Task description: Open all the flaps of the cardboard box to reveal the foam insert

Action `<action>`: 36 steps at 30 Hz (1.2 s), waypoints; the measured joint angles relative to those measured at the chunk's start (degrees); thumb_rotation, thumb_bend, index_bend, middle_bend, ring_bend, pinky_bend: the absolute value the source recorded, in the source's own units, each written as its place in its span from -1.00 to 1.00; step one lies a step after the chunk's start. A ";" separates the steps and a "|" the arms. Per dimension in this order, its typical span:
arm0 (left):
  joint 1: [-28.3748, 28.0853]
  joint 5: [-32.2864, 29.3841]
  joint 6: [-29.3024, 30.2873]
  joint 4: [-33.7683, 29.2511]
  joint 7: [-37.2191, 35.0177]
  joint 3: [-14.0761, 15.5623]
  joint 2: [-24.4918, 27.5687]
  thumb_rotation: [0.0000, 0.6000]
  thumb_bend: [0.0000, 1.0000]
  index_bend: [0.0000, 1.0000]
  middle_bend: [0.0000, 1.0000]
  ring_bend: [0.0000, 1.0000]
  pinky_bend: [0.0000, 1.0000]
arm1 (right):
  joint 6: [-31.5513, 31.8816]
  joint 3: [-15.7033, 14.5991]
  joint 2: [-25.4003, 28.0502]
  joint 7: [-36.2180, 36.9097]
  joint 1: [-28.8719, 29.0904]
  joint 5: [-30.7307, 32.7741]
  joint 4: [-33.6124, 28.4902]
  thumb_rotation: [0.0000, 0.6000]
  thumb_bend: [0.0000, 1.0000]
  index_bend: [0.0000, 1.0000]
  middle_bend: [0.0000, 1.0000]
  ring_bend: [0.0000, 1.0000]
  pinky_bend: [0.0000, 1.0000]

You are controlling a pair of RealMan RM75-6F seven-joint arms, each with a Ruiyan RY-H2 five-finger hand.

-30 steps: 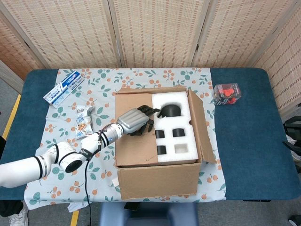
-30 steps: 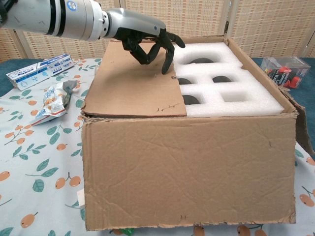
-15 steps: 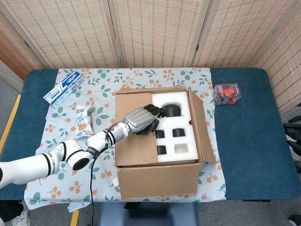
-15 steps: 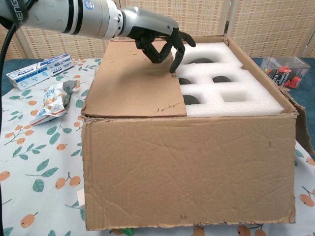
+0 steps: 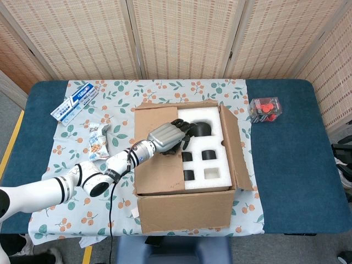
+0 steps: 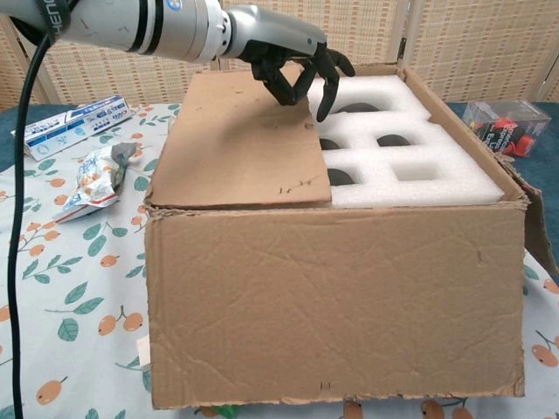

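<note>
The cardboard box (image 5: 184, 212) stands mid-table with its right flap (image 5: 236, 148) folded outward and its front flap hanging down. The left flap (image 5: 151, 165) (image 6: 236, 140) still lies flat over the left part of the white foam insert (image 5: 212, 173) (image 6: 410, 148). My left hand (image 5: 173, 135) (image 6: 301, 65) hovers at that flap's free edge near the far corner. Its fingers are curled and spread, and the fingertips (image 6: 323, 109) reach past the edge over the foam. Nothing is plainly held. The right hand shows in neither view.
A blue-and-white toothpaste box (image 5: 74, 103) (image 6: 70, 127) and a snack packet (image 5: 98, 140) (image 6: 96, 179) lie on the floral cloth left of the box. A clear case with red items (image 5: 265, 109) (image 6: 507, 122) sits at the back right on the blue table.
My left hand has moved right and slightly farther back across the left flap, near its free edge. The flap still lies almost flat.
</note>
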 measured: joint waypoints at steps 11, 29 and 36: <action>-0.39 -2.33 0.57 -1.33 2.20 1.55 0.88 1.00 1.00 0.01 -1.00 -1.00 -1.00 | 0.48 -0.05 -0.30 1.17 -0.29 0.19 0.99 -0.05 -0.56 -0.18 -1.00 -1.00 -1.00; -0.59 -3.90 1.47 -2.26 4.24 3.51 0.75 1.00 1.00 0.01 -1.00 -1.00 -1.00 | 1.18 -0.27 -0.14 0.56 -0.51 -0.07 0.23 -0.05 -0.56 -0.18 -1.00 -1.00 -1.00; -0.88 -3.99 1.81 -1.78 5.22 4.03 -0.03 1.00 1.00 0.01 -1.00 -1.00 -1.00 | 1.29 -0.33 -0.22 1.26 -0.59 -0.11 0.75 -0.05 -0.56 -0.18 -1.00 -1.00 -1.00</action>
